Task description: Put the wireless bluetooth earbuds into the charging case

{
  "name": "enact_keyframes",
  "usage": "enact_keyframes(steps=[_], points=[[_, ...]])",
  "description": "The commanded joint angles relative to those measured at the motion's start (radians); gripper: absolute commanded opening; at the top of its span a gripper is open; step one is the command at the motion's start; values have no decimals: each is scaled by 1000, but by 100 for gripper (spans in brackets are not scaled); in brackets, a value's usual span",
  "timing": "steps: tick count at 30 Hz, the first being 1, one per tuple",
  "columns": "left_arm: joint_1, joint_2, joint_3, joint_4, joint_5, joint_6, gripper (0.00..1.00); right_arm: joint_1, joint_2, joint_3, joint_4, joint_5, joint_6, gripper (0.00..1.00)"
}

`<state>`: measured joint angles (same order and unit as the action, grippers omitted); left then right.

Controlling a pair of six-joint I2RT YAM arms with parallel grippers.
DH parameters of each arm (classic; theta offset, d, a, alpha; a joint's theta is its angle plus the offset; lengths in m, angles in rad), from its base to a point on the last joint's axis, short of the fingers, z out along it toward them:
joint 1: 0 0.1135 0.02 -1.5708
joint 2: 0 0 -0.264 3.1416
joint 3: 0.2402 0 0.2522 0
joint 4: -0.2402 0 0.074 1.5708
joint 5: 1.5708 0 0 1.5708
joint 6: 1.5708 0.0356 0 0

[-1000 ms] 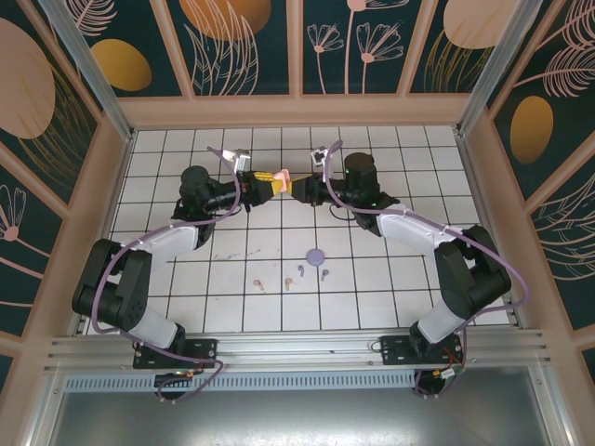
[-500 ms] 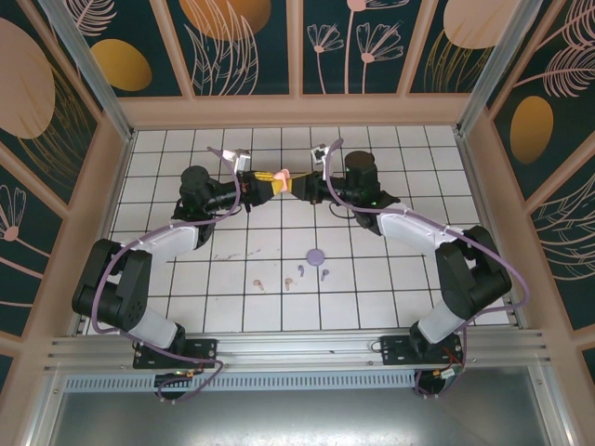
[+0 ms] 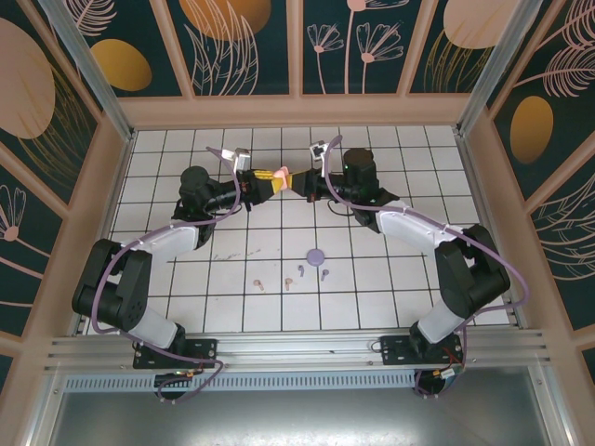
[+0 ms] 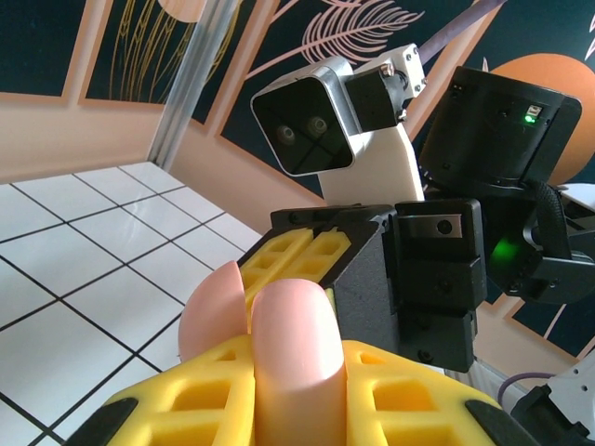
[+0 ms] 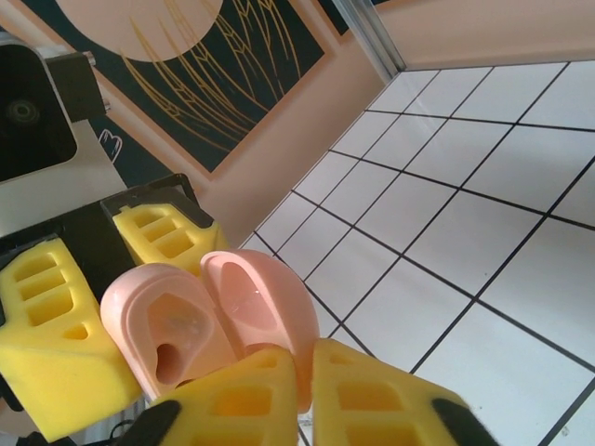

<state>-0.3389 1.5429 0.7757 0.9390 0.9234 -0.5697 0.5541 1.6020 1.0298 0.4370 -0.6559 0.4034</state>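
The left hand grips the open case by its base and the right hand pinches its lid, aloft, while the earbuds lie on the bench, well nearer the bases.

The top camera looks steeply down from above and behind, with the arm bases at the bottom edge, and takes in the whole tiled table. Each wrist camera peers close over its own yellow fingers, facing the other. All three views share the pink case.
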Motion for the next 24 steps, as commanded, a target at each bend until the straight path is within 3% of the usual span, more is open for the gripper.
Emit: enact_keyframes(steps=[1,4,5,9,13,17,24], points=[[-12,-6,-4,34,22,-7,0,6,3,6,31,9,5,2],[-12,-6,-3,33,17,-9,0,6,5,17,21,10,2,0],[-13,-6,-4,31,14,-9,5,6,4,27,15,9,0,0],[-12,-13,-4,5,-28,4,36,6,11,77,-67,49,-23,0],[-11,-51,7,-79,-103,65,59,3,15,158,-252,183,-86,0],[-7,-92,79,-256,-123,174,70,-2,16,232,-416,275,-171,0],[4,-107,263,-631,-141,373,78,-34,58,401,-670,363,-395,0]])
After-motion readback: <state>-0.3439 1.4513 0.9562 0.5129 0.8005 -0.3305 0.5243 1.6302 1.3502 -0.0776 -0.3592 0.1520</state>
